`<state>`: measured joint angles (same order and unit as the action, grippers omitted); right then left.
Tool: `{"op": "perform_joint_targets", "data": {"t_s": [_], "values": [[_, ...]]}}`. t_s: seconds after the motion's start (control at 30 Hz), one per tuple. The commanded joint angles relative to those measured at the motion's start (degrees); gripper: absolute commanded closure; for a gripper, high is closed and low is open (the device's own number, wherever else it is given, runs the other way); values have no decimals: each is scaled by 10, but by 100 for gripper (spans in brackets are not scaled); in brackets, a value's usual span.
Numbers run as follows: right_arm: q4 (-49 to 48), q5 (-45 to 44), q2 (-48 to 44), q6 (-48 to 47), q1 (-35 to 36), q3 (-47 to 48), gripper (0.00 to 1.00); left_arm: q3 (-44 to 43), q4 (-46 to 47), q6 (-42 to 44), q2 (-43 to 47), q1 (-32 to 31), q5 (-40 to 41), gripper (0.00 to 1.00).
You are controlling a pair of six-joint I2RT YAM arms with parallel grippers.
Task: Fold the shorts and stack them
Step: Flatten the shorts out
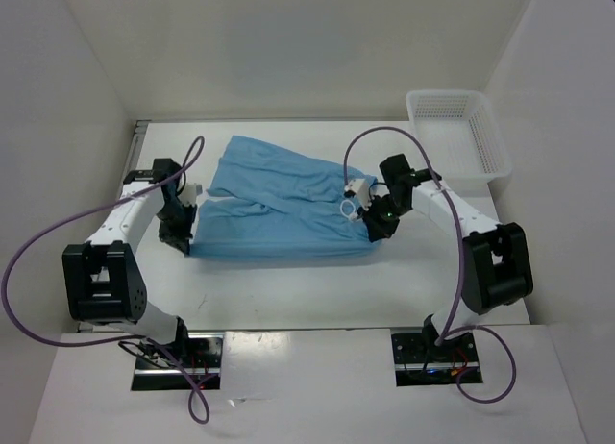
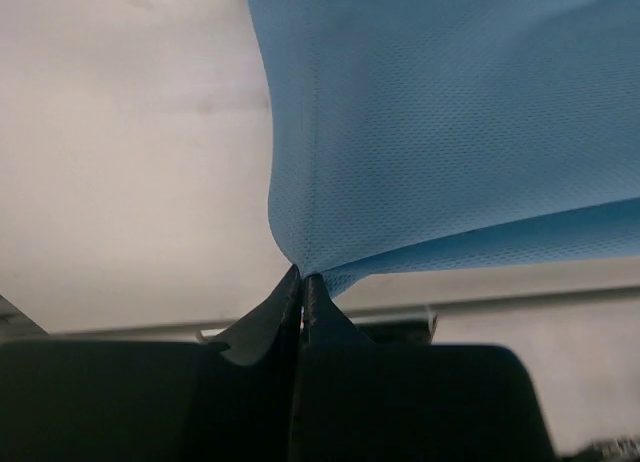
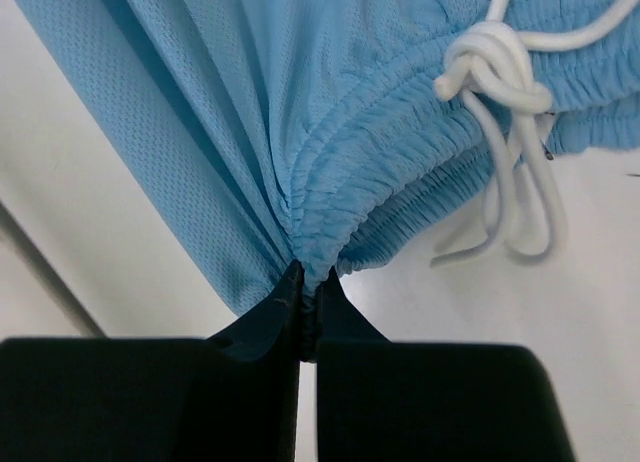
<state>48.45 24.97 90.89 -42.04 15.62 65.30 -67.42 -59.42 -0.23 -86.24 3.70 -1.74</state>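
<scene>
So, mid-frame, left claw (image 2: 302,278) pinches the shorts (image 1: 279,209) tight at a corner, right claw (image 3: 305,282) likewise at the waistband (image 3: 400,172), likely for folding.

- Left arm (image 1: 123,216) reaches forward from its base, elbow raised on the left side, wrist bent inward and down.
- Left gripper (image 2: 302,278) sits low, jaws pressed together on a corner of the shorts (image 2: 450,112).
- Right arm (image 1: 452,206) mirrors it, elbow out to the right, wrist turned inward.
- Right gripper (image 3: 305,287) pinches the shorts' gathered edge, jaws tight.
</scene>
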Motion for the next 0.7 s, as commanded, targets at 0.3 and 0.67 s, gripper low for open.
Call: {"op": "perform_joint_targets", "data": {"t_s": [0.3,0.67], "values": [[88,-129,-99,-100,83,-93,100,104,-103,2,60,-32,80,98],[136,-143,-156,-55,75,14,0,29,-78,2,77,-44,86,54]]}}
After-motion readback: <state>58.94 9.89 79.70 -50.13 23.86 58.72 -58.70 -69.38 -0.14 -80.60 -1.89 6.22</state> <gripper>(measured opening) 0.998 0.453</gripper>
